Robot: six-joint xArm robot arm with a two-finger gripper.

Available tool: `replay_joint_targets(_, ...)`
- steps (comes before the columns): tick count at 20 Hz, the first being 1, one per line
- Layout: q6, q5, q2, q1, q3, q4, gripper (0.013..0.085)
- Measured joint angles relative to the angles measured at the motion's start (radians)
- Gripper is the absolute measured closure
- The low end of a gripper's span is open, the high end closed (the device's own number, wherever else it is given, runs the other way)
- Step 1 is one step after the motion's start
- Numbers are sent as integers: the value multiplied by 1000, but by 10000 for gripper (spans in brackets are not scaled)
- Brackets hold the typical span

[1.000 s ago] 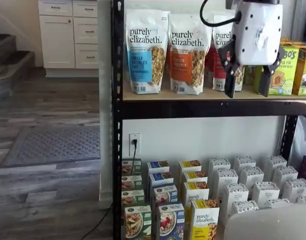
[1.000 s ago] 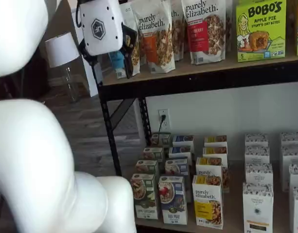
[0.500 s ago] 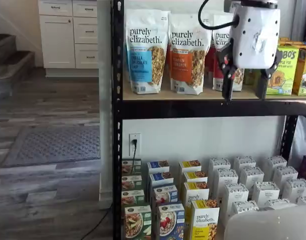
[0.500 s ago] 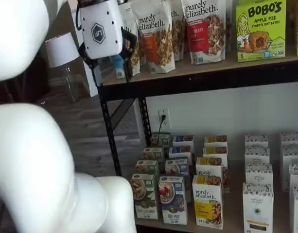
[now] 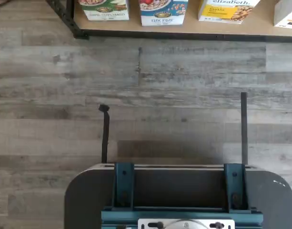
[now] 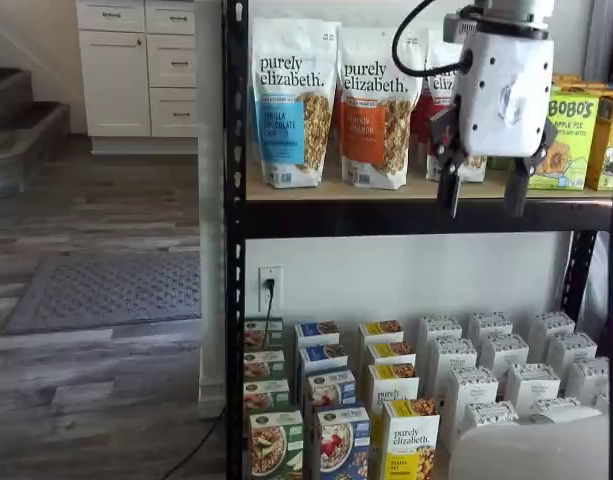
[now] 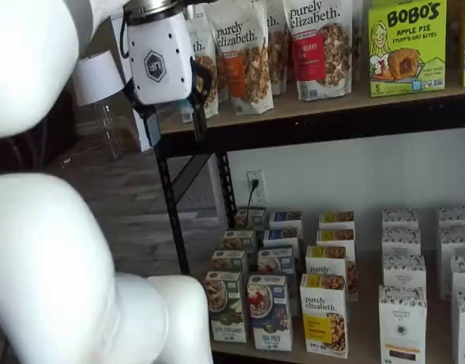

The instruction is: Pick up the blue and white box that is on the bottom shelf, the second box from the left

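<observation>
The blue and white box (image 6: 343, 443) stands at the front of the bottom shelf (image 7: 365, 322), between a green-and-white box (image 6: 276, 445) and a yellow-and-white box (image 6: 410, 440). It shows in both shelf views (image 7: 269, 311) and at the edge of the wrist view (image 5: 163, 9). My gripper (image 6: 482, 195) hangs high in front of the upper shelf, far above the box and to its right. Its two black fingers show a plain gap, open and empty. It also shows in a shelf view (image 7: 175, 127).
Tall granola bags (image 6: 291, 100) and Bobo's boxes (image 7: 406, 45) line the upper board. White boxes (image 6: 506, 375) fill the bottom shelf's right part. A black rack post (image 6: 234, 240) stands left. My white arm (image 7: 58, 258) fills the foreground. A dark mount with teal brackets (image 5: 179, 191) shows over wood floor.
My gripper has come down a little in front of the upper shelf's edge. The boxes have not moved.
</observation>
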Motion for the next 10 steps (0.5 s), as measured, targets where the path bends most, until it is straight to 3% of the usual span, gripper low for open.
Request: replay_joint_targets(10, -9, -101, -40, -12, 113, 21, 130)
